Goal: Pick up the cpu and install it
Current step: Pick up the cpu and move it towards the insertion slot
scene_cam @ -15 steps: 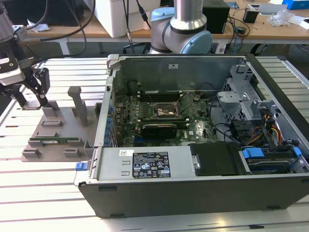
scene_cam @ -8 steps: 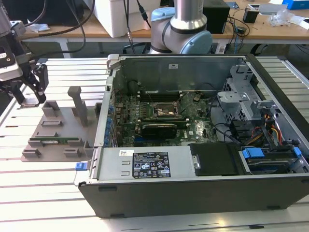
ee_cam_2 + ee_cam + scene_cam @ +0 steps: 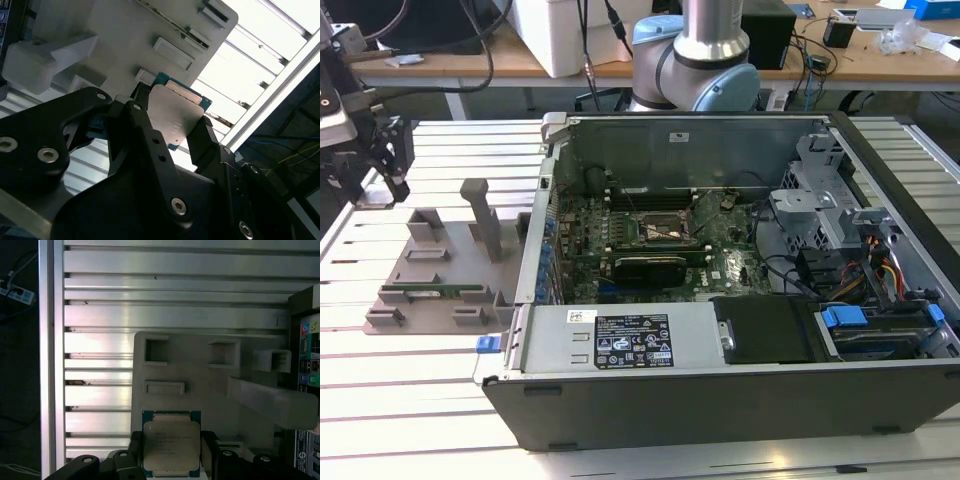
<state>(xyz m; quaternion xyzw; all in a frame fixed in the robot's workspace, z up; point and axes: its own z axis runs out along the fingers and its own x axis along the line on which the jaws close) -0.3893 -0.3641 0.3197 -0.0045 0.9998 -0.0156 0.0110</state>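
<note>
We judged the pick-up done and the carry in hand: the gripper (image 3: 172, 117) was pinching the cpu (image 3: 176, 114) by two opposite edges, metal top facing the wrist cameras, and it hung over the grey tray (image 3: 430, 270) at the exterior view's left, well apart from the case (image 3: 720, 390). The socket (image 3: 665, 232) on the board lay bare (its frame looked open, though we could not be sure), so the install was not yet begun. That move, we reckoned, would call for a level chip, squared to the socket and set down gently without sliding.
</note>
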